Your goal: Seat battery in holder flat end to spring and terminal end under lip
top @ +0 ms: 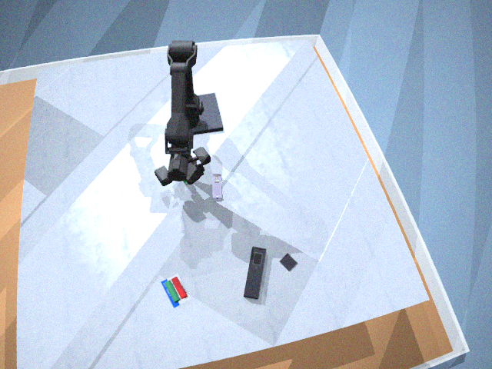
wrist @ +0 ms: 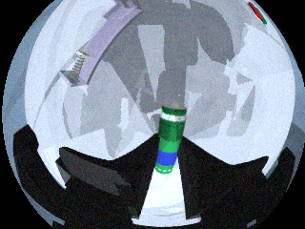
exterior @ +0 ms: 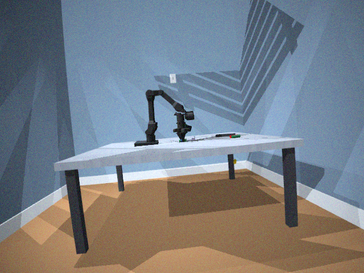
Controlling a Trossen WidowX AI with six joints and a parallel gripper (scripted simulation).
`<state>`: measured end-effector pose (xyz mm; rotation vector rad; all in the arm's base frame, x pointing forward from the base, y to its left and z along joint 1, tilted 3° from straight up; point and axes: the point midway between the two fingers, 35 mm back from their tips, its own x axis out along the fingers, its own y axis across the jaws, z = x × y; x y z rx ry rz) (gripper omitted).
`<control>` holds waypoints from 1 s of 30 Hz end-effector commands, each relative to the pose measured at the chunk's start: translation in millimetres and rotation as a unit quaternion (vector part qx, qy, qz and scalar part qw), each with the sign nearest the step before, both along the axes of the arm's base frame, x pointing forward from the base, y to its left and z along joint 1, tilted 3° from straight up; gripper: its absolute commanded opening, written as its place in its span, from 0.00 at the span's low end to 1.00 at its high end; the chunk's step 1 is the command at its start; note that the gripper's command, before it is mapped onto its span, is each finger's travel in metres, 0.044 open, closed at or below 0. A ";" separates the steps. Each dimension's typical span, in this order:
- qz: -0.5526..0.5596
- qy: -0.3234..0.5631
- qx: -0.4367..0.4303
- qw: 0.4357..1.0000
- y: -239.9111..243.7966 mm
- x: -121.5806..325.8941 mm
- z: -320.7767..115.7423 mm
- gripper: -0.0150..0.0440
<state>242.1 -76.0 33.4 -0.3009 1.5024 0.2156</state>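
1. Gripper [top: 185, 181] [exterior: 182, 140] [wrist: 168, 139]: pointing down, tips low at the tabletop [top: 290, 174] [exterior: 182, 149]. Opening is narrow, mostly closed, not fully.
2. Battery [top: 185, 183] [exterior: 180, 140] [wrist: 172, 128]: between the 2 fingertips, 1 on each long side. Can't tell if it's clamped or just flanked.
3. Battery is green with 1 blue band and 1 white band. Wrist view has the blue band toward the gripper side, white band at the far end. Top view shows only a sliver; arm hides the rest.
4. Holder [top: 217, 191] [exterior: 193, 137] [wrist: 106, 38]: pale purple, near the battery but apart from it. Battery is outside it, so not seated.
5. Coil spring [wrist: 77, 64] visible inside 1 end of the holder. Other end is cut off by the wrist view's edge.
6. Wrist view: holder runs diagonally, at an angle to the battery.
7. Well apart from the gripper: long black box [top: 254, 280] [exterior: 225, 135] with a small dark square [top: 288, 262] beside it.
8. Also well apart: red cylinder [top: 179, 287] [exterior: 231, 136] and green cylinder [top: 171, 291] [exterior: 236, 136], side by side over blue and white pieces in top view.
9. Arm stands on a dark base plate [top: 214, 111] [exterior: 137, 144].
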 end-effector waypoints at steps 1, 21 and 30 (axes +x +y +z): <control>0.002 0.000 -0.001 1.000 -0.2 -0.1 -0.5 0.36; -0.072 -0.006 0.009 0.997 33.5 23.3 58.4 0.36; -0.196 -0.012 0.019 0.980 77.2 51.7 70.5 0.36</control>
